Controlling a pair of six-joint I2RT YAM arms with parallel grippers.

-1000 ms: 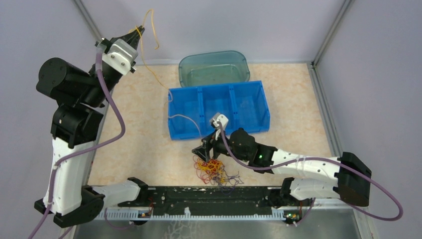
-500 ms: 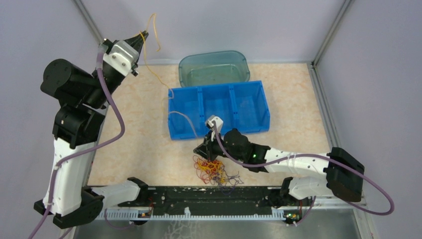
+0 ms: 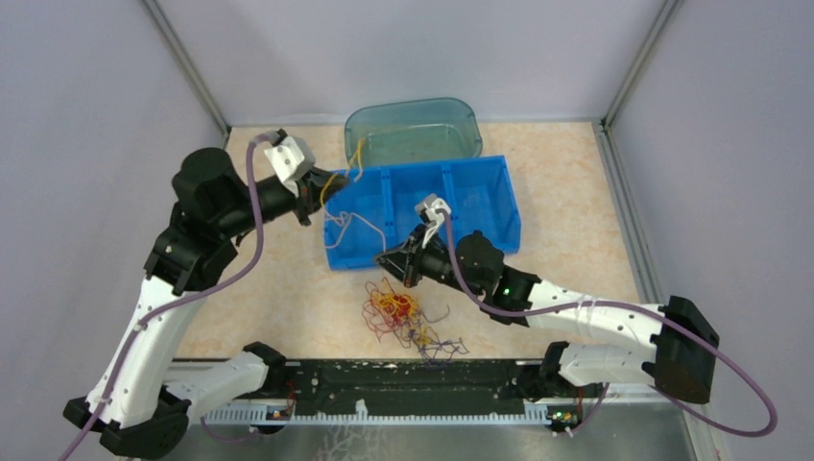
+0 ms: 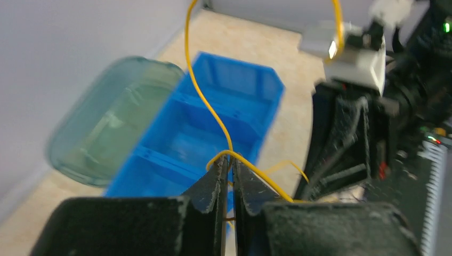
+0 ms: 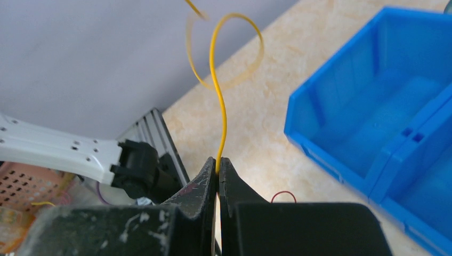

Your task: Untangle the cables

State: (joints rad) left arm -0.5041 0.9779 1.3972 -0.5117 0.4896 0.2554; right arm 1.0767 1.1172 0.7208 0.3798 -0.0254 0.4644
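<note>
Right gripper (image 5: 218, 162) pinches yellow strand (image 5: 223, 125). Left gripper (image 4: 230, 162) jaws near-closed on yellow strand too, over left end of blue bin (image 3: 350, 257). Cables (image 3: 398, 312) clumped on table, near side of bin. Let go with left hand and move it in toward right hand; stop if clump drags.

Glossy plastic bin (image 3: 494, 235), translucent plastic tub (image 3: 413, 104) (smooth), matt scuffed jaws, smooth-sheathed cables (image 3: 398, 312), marbled tabletop (image 3: 278, 288).

The right end effector (image 5: 217, 163) pinches a yellow cable (image 5: 224, 128) beside the blue bin (image 5: 373, 122).
</note>
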